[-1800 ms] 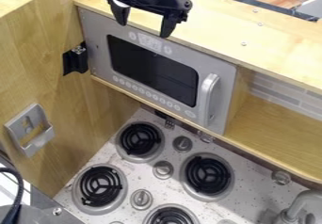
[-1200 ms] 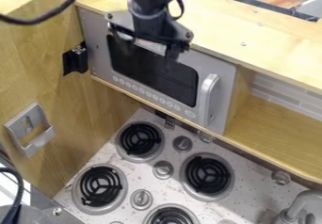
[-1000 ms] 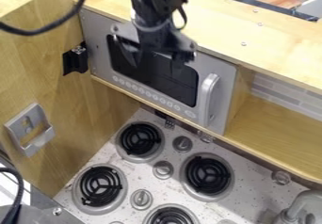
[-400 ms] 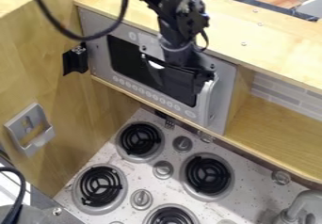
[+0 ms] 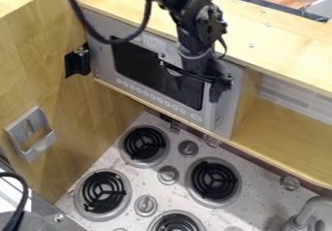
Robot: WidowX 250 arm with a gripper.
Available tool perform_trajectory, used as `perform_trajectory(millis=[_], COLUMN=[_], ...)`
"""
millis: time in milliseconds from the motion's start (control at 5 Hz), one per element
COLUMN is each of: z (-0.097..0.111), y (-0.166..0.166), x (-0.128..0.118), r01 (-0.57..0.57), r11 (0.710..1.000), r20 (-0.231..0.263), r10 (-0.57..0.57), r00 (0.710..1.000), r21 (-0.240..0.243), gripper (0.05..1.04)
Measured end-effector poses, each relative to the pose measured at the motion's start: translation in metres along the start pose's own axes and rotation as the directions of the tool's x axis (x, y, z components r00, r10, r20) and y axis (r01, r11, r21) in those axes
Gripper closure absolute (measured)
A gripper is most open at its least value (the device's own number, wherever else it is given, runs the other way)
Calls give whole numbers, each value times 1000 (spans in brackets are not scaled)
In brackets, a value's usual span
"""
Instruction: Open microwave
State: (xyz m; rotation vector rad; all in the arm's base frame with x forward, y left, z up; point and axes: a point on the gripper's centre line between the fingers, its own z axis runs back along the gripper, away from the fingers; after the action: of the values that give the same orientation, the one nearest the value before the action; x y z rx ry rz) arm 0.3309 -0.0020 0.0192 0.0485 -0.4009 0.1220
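Black cable [image 5: 83, 20] is looped over the upper left of the microwave [image 5: 104, 62], farther right than before. The microwave's door is shut, as it was earlier. Under its dark window [image 5: 139, 65], a row of small round buttons [image 5: 156, 97] can be seen. The gripper [image 5: 196, 94] has been shifted right and slightly down; its fingers are held apart in front of the door, and the handle [image 5: 208, 114] is partly covered by it.

microwave panel [image 5: 159, 100] | marks too small to read | legible text: none
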Motion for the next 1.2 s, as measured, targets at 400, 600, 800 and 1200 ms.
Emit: perform_trajectory(millis=[400, 600, 800, 1200], z=[-15, -21, -28, -29], y=[-12, -14, -16, -15], x=[4, 8, 12, 14], r01=[36, 37, 45, 58], r11=[999, 999, 998, 998], r20=[-22, -21, -23, -16], r10=[-37, -38, -46, -59], r00=[999, 999, 999, 998], r21=[-34, -39, -47, -17], gripper=[83, 83, 117, 680])
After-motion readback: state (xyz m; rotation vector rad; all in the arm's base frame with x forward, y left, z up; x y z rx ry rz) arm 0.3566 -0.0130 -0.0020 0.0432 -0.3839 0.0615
